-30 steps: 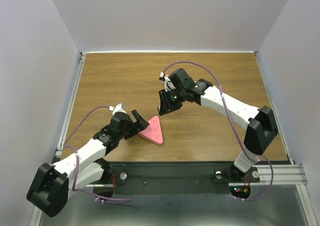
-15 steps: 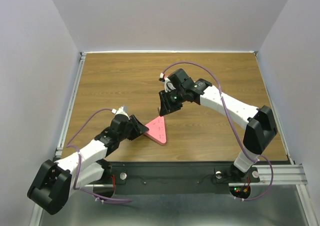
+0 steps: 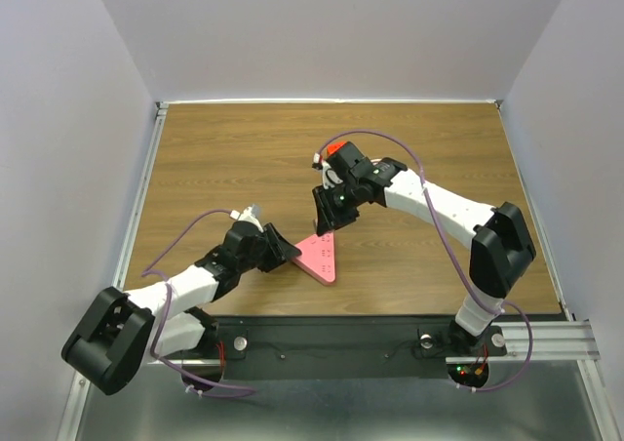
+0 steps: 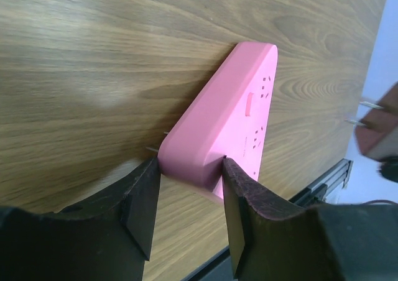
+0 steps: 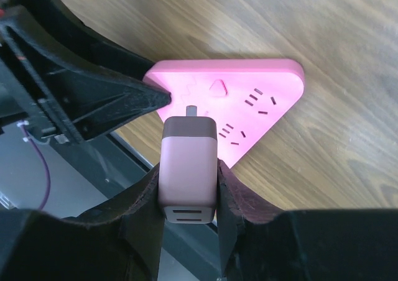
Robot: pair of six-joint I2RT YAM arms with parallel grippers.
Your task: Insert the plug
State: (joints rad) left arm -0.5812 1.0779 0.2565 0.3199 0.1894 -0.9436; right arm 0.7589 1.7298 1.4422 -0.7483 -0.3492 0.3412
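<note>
Where we grip the strip [image 4: 230, 94]: left gripper [image 4: 189, 169] clamped on its corner
Plug [image 5: 188, 156]: clenched in right gripper [image 5: 188, 176], prongs over strip, apart

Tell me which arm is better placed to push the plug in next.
Right. The right arm holds the plug in its jaws, prongs pointing at the pink socket block; the left arm has its jaws clamped on that block's corner, likely bracing it.

The top camera looks down from above the near edge onto the whole table [image 3: 244, 148]. Each wrist camera looks out close between its own fingers [image 4: 140, 206]; all three views share the pink socket block [image 3: 324, 260].
</note>
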